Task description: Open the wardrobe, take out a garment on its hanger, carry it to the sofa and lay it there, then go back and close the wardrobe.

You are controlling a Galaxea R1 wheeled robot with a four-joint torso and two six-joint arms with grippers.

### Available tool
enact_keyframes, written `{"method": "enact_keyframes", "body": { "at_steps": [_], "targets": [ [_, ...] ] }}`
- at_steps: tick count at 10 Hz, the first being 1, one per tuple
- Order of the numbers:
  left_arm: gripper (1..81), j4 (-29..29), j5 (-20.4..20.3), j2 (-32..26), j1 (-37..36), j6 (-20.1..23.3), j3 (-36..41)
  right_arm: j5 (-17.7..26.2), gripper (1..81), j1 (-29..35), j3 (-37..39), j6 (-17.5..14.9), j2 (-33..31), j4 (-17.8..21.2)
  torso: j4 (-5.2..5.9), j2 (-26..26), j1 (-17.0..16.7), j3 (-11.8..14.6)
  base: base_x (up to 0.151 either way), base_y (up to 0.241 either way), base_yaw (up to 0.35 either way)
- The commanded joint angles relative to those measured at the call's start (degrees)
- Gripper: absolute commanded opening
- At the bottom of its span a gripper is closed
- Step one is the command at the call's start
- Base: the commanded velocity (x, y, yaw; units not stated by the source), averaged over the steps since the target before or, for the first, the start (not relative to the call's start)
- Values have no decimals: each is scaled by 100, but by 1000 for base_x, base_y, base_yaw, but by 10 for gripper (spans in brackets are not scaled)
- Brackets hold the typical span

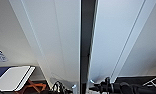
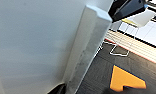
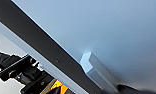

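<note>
We are pressed close to the wardrobe point(image 1: 64, 37), its two tall white doors rising in front of us as smooth, matte panels with shallow raised mouldings running their length. Between the doors a narrow dark gap point(image 1: 85, 45) stands open, straight-edged and shadowed, so the doors are a little apart rather than flush. Nothing inside can be made out through that slit.

In the left wrist view a white handle point(image 2: 90, 42) shows as a long, squared bar with bevelled corners, standing off the flat door face; its surface looks faintly scuffed. Beyond the door edge lies dark ribbed carpet point(image 2: 101, 72) with an orange patch point(image 2: 125, 78) of sharp angular outline, and a thin white wire-frame chair base point(image 2: 119, 50).

In the right wrist view the other handle point(image 3: 97, 70) appears as a blocky white bar with a chamfered end against the pale door, beside the dark strip of the gap point(image 3: 39, 42).

At the foot of the head view the left arm point(image 1: 59, 88) and the right arm point(image 1: 111, 87) reach towards the doors, black and cabled. We cannot tell whether either set of jaws is released or clenched
</note>
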State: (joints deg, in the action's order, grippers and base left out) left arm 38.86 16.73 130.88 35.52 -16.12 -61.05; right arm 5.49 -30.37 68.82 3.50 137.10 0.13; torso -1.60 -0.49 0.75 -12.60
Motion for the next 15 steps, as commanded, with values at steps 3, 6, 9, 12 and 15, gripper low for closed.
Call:
{"method": "enact_keyframes", "body": {
  "at_steps": [3, 6, 9, 12, 15],
  "targets": [
    [811, -28, -1479, 54, -331, 153, 1552, 234, 811, 342, -1029, 72, -144, -4, 0, 0, 0, 0, 0, 0, 0],
    [811, -2, -1497, -219, -243, 153, 1772, 225, 811, 228, -1222, 72, -408, -92, 0, 0, 0, 0, 0, 0, 0],
    [811, -2, -1497, -579, -217, 153, 2105, 225, 811, 183, -1354, 72, -557, -128, 0, 0, 0, 0, 0, 0, 0],
    [811, 78, -1497, -694, -59, 153, 2185, 225, 811, 140, -1469, 72, -680, -136, 0, 0, 0, 0, 0, 0, 0],
    [811, 86, -1374, -877, 214, 153, 2194, 225, 811, 52, -1513, 72, -769, -189, 0, 0, 0, 2, 0, 0, 0]
  ]
}}
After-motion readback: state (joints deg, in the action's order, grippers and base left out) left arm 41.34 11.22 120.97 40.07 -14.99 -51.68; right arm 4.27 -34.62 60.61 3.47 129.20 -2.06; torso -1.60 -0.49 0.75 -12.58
